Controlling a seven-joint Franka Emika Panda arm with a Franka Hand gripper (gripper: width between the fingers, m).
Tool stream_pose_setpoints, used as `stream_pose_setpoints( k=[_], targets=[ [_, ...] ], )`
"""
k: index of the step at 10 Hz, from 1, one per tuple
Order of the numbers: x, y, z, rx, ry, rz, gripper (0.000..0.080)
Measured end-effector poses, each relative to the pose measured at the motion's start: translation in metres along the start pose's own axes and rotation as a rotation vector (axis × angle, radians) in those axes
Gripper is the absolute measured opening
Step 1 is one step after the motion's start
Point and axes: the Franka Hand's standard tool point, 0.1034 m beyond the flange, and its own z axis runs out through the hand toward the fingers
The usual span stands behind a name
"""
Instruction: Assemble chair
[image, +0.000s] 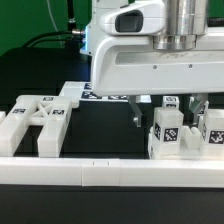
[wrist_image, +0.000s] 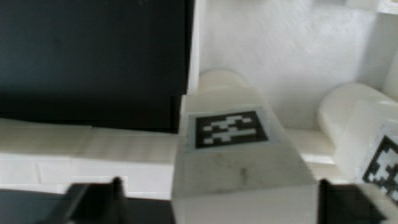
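rail (image: 110, 172): ran along the front, nearest.
post (image: 168, 138): stood upright behind rail, second post (image: 213, 132) just beside.
gripper (image: 168, 120): jaws spread around post, not pinching.
frame (image: 38, 118): lay flat at exterior view's left, apart from the posts.

No readable words or numbers, only black-and-white square tags (wrist_image: 231, 130) on the white chair pieces (image: 38, 125)

We see the tagged post (image: 168, 130) from a low exterior camera, fairly near, looking across the border rail (image: 100, 170). Our wrist camera looks down on the same tagged post (wrist_image: 231, 130), very close.
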Motion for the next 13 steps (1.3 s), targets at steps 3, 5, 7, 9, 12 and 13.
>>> stream_pose_setpoints(
  k=[3,5,7,9,12,13],
  targets=[
    [0.0,0.0002,0.0,0.0,0.0,0.021,0.0285],
    [-0.0001,0.0001,0.0001,0.001,0.0,0.191,0.0285],
    [-0.0017,-0.0009,0.001,0.003,-0.001,0.45,0.0285],
    [-0.0032,-0.0006,0.0018,-0.002,0.004,0.7,0.0285],
    [-0.003,-0.0004,0.0021,-0.007,0.021,1.061,0.0287],
    [-0.003,-0.0005,0.0021,-0.009,0.024,1.164,0.0287]
  ],
)
